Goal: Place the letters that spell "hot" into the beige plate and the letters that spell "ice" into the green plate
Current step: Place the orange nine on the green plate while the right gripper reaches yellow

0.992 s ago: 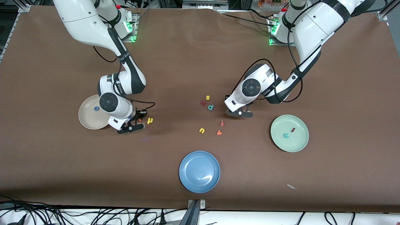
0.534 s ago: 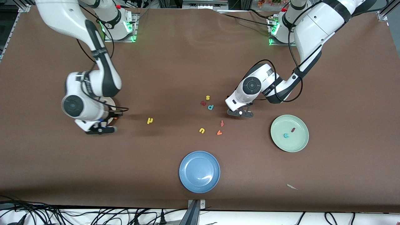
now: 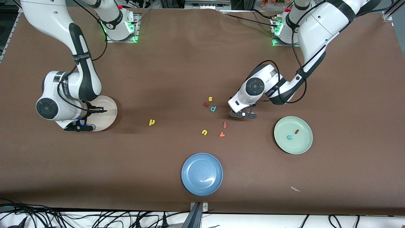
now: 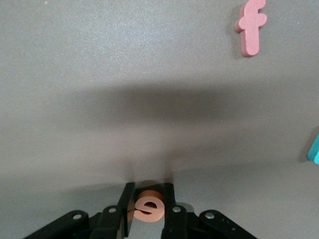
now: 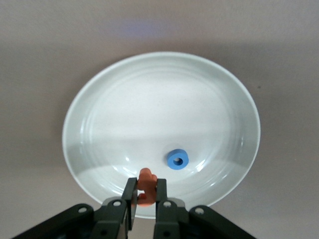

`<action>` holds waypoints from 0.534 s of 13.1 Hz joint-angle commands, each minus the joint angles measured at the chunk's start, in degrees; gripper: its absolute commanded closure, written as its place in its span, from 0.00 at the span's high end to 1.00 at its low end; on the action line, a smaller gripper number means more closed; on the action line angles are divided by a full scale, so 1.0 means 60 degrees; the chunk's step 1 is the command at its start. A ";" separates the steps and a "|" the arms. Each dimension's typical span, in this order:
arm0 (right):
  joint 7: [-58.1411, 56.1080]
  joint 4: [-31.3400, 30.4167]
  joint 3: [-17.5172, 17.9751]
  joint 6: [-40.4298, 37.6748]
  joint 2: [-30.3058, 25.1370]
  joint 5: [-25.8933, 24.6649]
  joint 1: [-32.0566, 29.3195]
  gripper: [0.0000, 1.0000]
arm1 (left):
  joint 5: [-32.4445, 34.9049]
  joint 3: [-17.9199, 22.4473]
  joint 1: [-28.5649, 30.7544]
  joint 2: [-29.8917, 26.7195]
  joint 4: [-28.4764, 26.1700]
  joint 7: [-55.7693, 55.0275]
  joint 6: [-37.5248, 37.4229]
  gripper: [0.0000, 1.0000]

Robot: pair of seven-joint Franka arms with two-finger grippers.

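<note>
A: What has the right pincer (image 5: 145,198) got?
B: Its 2 black fingers are clamped on the orange t (image 5: 146,185), a small matte foam letter; it hangs over the rim of the beige plate (image 5: 99,129), a smooth, round, shallow dish at the right arm's end of the brown surface (image 3: 177,57); the blue o (image 5: 177,159), a little ring, lies inside the plate.

A: And the left pincer (image 4: 148,211)?
B: Down at the surface, pinched onto the orange e (image 4: 148,207); the pink f (image 4: 250,26) and a teal letter's edge (image 4: 314,150) lie near it.

A: The rest?
B: The yellow h (image 3: 152,122) lies alone between the beige plate and the loose letters; the green plate (image 3: 303,144), pale and round, holds the teal c (image 3: 289,137) and the dark red i (image 3: 296,131), a short bar; the glossy blue plate (image 3: 202,174) lies nearest the front camera.
</note>
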 commanded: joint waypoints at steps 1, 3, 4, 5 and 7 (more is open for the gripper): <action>-0.0149 -0.0109 0.0046 0.0116 0.0106 0.0179 0.0011 0.12 | 0.0335 -0.0007 -0.0001 0.0008 -0.0135 -0.0170 0.0131 0.22; -0.0149 -0.0110 0.0046 0.0131 0.0180 0.0179 0.0026 0.21 | 0.0335 -0.0007 -0.0001 0.0008 -0.0121 -0.0170 0.0131 0.19; -0.0149 -0.0095 0.0046 0.0116 0.0194 0.0179 0.0026 0.44 | 0.0335 -0.0007 -0.0001 0.0008 -0.0121 -0.0170 0.0131 0.16; -0.0149 -0.0066 0.0046 0.0044 0.0151 0.0179 0.0026 0.77 | 0.0335 -0.0007 -0.0016 0.0022 -0.0106 -0.0170 0.0131 0.15; -0.0062 0.0036 0.0046 -0.0088 -0.0068 0.0179 0.0040 0.98 | 0.0335 -0.0021 -0.0001 0.0008 -0.0091 -0.0185 0.0131 0.12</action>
